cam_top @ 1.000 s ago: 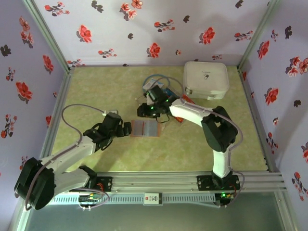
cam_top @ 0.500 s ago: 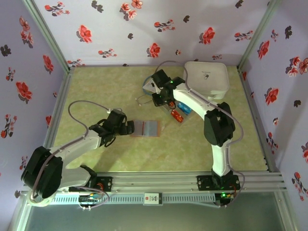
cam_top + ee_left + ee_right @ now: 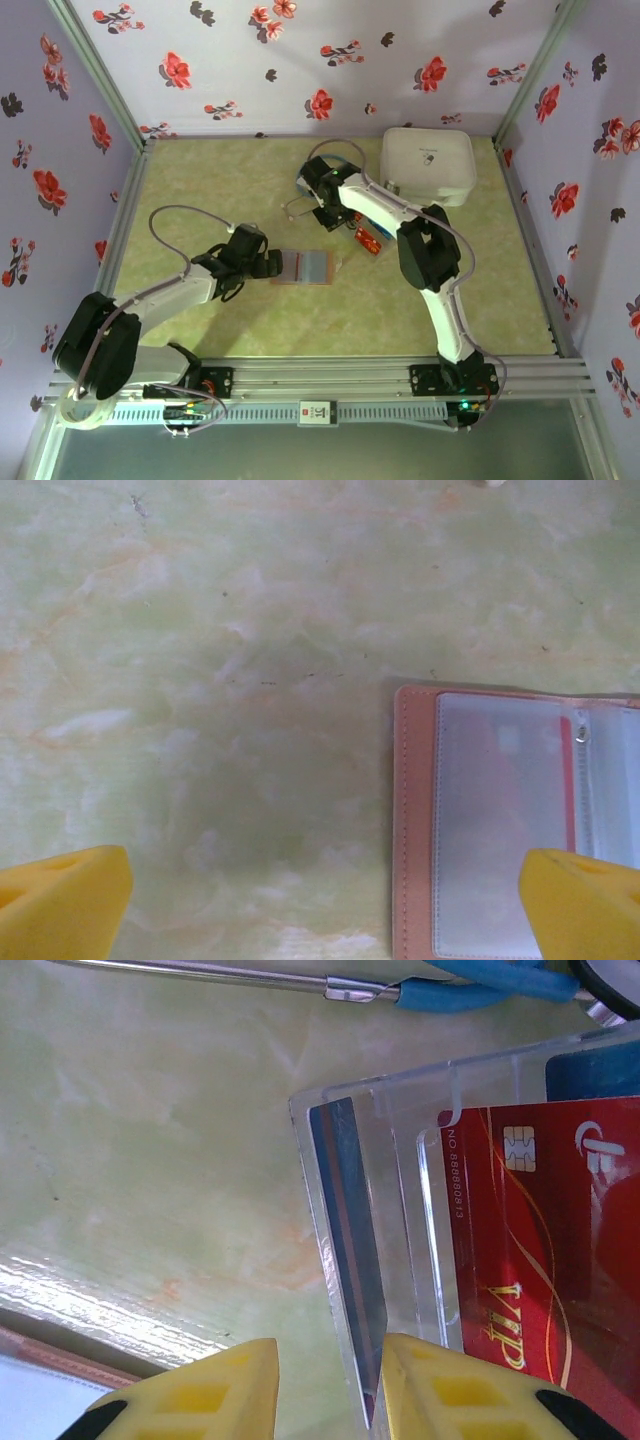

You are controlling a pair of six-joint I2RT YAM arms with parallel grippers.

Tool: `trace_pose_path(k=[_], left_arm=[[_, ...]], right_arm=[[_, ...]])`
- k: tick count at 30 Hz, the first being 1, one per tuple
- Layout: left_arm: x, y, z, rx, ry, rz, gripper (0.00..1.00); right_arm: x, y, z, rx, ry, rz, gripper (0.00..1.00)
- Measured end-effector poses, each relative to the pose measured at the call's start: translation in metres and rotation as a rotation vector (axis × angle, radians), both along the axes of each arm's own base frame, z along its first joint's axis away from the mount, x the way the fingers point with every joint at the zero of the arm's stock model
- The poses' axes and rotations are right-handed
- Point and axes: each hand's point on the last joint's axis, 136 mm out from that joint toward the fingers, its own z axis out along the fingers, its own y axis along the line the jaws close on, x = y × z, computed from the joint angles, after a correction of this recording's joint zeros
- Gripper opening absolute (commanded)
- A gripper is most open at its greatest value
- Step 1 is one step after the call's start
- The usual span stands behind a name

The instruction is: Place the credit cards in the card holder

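In the top view the open card holder (image 3: 303, 267) lies mid-frame, long axis left-right, below the right gripper (image 3: 330, 1370). Its narrowed jaws flank an edge-on blue card (image 3: 350, 1260), grip unclear. The left gripper (image 3: 267, 265), jaws spread wide, is nearer, just left.

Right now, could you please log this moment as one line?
left hand open at card holder | right hand straddling blue card, grip unclear
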Motion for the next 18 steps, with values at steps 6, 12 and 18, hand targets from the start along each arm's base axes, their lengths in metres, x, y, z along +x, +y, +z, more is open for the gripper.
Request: trace_pose_path(k=[6, 12, 18], left_arm=[[0.001, -0.001, 0.0, -0.002, -0.001, -0.003, 1.0], [0.002, -0.002, -0.002, -0.005, 0.001, -0.006, 1.0], [0.002, -0.003, -0.002, -0.008, 0.0, -0.007, 1.0]], right_arm=[[0.004, -0.002, -0.004, -0.025, -0.005, 0.004, 0.27], [0.009, 0.002, 0.005, -0.013, -0.025, 0.004, 0.22], [0.01, 0.003, 0.003, -0.016, -0.02, 0.004, 0.21]])
